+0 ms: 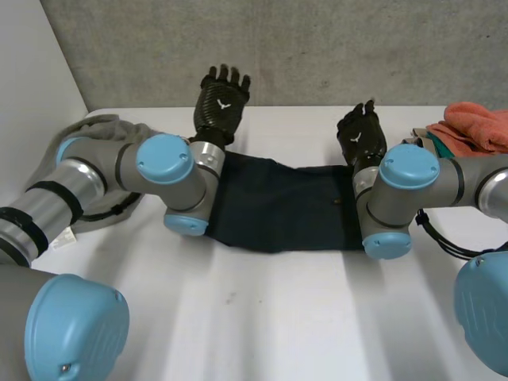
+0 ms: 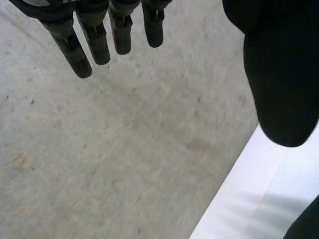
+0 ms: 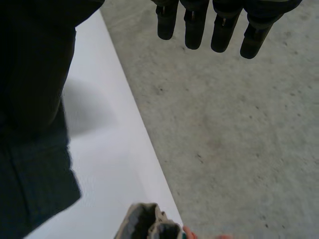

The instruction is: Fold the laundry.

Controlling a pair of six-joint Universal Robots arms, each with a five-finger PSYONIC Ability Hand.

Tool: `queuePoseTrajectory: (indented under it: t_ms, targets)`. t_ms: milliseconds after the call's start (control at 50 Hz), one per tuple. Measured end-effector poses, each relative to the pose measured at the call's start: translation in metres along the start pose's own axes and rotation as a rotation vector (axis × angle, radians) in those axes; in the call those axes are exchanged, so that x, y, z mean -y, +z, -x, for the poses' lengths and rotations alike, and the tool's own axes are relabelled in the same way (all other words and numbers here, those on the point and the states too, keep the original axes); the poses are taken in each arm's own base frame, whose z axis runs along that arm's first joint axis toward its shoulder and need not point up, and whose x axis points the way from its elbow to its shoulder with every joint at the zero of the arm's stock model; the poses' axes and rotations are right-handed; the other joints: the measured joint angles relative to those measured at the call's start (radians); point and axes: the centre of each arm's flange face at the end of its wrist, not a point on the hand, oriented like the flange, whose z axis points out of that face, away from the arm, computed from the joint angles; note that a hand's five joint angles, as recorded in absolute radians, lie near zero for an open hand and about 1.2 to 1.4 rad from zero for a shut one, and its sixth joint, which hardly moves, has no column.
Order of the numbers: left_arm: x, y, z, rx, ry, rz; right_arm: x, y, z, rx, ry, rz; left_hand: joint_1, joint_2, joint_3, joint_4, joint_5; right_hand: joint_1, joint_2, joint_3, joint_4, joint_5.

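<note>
Dark cloth [image 1: 278, 210] lies spread on the white surface [image 1: 278, 317], reaching from one wrist to the other, just behind the heels of both hands. It looks soft, light and limp, so I judge its far corners, the ones nearest each hand, the best hold. Left hand [image 1: 222, 99] and right hand [image 1: 361, 135] are raised, fingers straight, holding nothing. A grey garment [image 1: 95, 131] lies outside the left hand and an orange pile [image 1: 476, 127] outside the right.
</note>
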Motion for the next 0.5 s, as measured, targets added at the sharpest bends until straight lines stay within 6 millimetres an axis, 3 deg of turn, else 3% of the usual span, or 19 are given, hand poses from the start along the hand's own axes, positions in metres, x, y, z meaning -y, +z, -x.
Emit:
queuePoseTrajectory:
  t_ms: [80,160,260,380,500]
  targets:
    - [0.028,-0.005,0.003,-0.012,-0.083,-0.022,0.017,-0.010,-0.027,-0.004,0.084,0.002,0.000,-0.009,-0.007,-0.010,-0.002,0.000,0.000,0.000,0.000,0.000]
    - [0.060,-0.016,0.020,-0.020,-0.159,-0.026,0.040,-0.033,-0.067,0.057,0.208,-0.005,0.000,-0.009,-0.007,-0.010,-0.002,0.000,0.000,0.000,0.000,0.000]
    - [0.088,-0.040,0.040,-0.042,-0.249,0.001,0.041,-0.068,-0.102,0.195,0.367,0.090,0.000,-0.010,-0.007,-0.010,-0.002,0.010,0.012,0.016,0.017,0.018]
    - [0.098,-0.076,0.049,-0.098,-0.346,0.088,0.015,-0.095,-0.106,0.322,0.500,0.286,0.000,-0.010,-0.007,-0.010,-0.002,0.122,0.125,0.142,0.142,0.147]
    - [0.093,-0.113,0.041,-0.242,-0.456,0.225,-0.015,-0.112,-0.091,0.415,0.563,0.400,0.000,-0.010,-0.007,-0.010,-0.002,0.122,0.125,0.150,0.149,0.159]
